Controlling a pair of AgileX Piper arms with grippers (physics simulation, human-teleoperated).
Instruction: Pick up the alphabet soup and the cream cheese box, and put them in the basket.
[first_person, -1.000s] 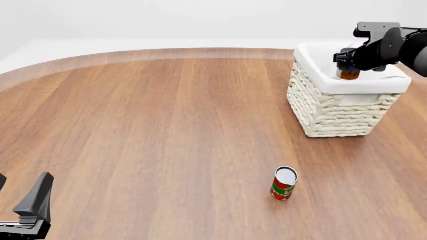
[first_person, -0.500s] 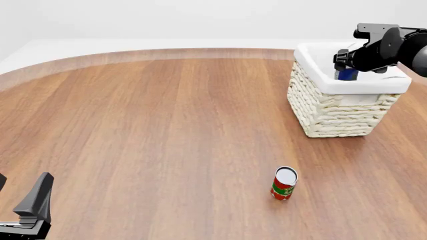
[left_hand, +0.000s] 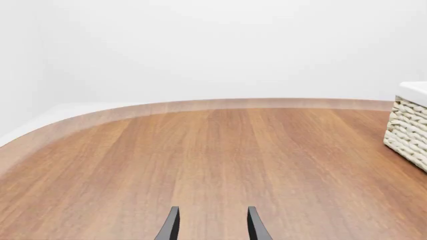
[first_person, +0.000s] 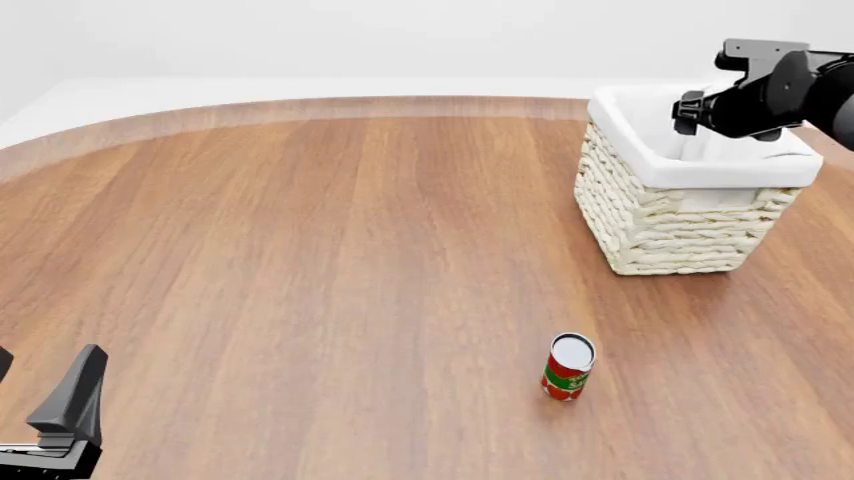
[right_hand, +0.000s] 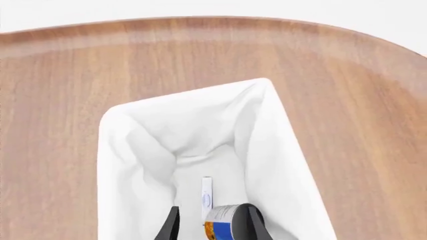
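My left gripper (left_hand: 210, 227) idles over the brown wooden table (first_person: 334, 250), fingers parted, empty. Right of it, my right gripper (right_hand: 210, 225) hangs open above the cream woven basket (first_person: 674, 225); white-blue-orange alphabet soup can (right_hand: 223, 220) and thin white cream cheese box (right_hand: 207, 195) lie inside

Over the past second the alphabet soup (right_hand: 223, 223) has dropped out of the front view, sinking below the rim of the basket (first_person: 667, 225). The right gripper (right_hand: 209, 227) has spread its fingers and risen slightly above the basket, the can now lying tilted inside beside the cream cheese box (right_hand: 207, 195).
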